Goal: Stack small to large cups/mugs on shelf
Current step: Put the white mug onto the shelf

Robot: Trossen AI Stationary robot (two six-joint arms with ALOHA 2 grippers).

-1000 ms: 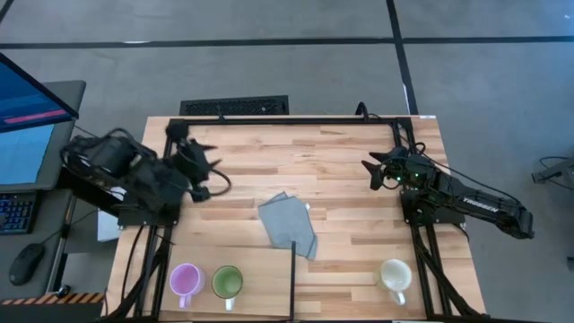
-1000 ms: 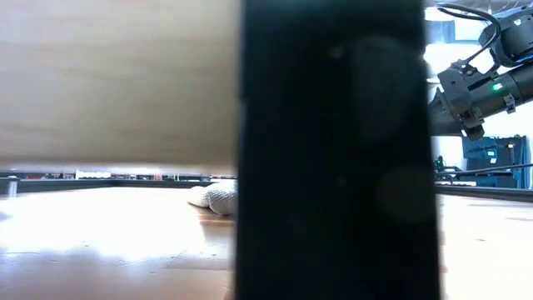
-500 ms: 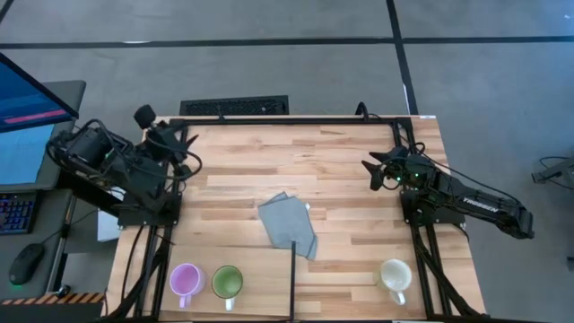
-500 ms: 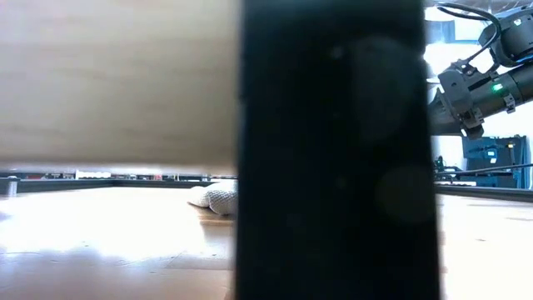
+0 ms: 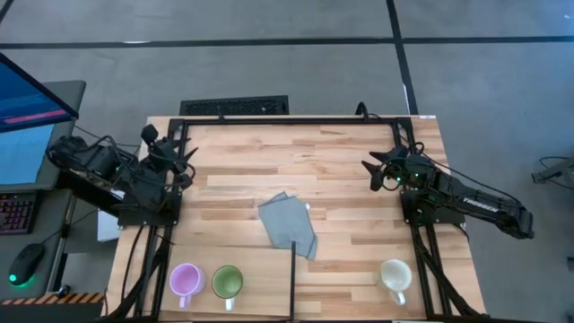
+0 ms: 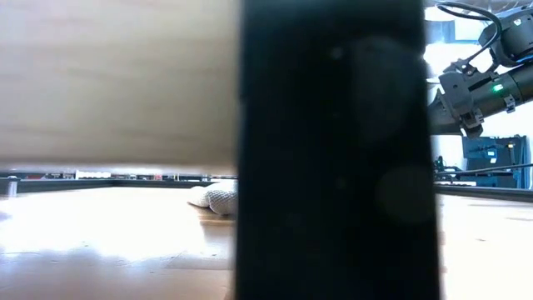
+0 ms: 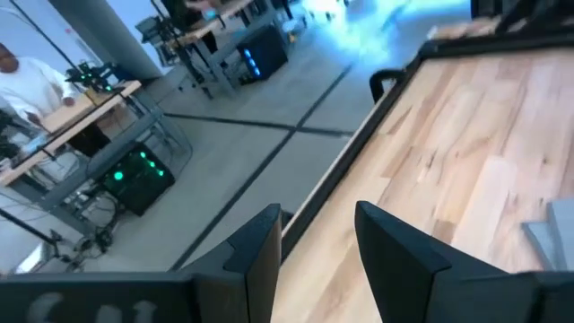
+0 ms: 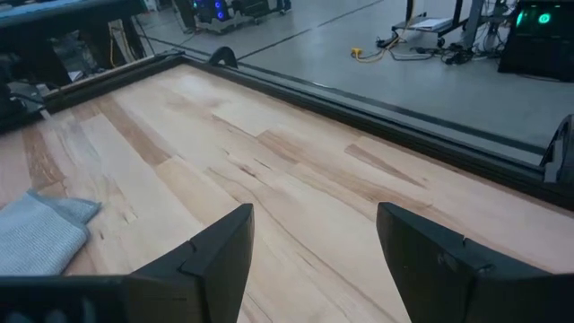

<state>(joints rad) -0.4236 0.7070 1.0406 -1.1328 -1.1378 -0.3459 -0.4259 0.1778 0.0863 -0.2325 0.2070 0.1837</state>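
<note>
No readable writing or labels except on the right arm. Left end effector (image 5: 184, 160) at the table's (image 5: 341, 170) far left edge, fingers (image 7: 256, 247) parted by a narrow gap, holding nothing, touching nothing. Right end effector (image 5: 369, 168) above the right side, fingers (image 8: 224, 247) spread wide, empty. Purple mug (image 5: 186, 280) and green mug (image 5: 227, 283) stand side by side on the pale shelf (image 5: 260, 269), near left. Cream mug (image 5: 395, 274) on the table, near right. Grey cloth (image 5: 288, 225) mid-table.

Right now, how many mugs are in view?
3: purple mug and green mug side by side on the shelf; cream-white mug at the table's near right.
</note>
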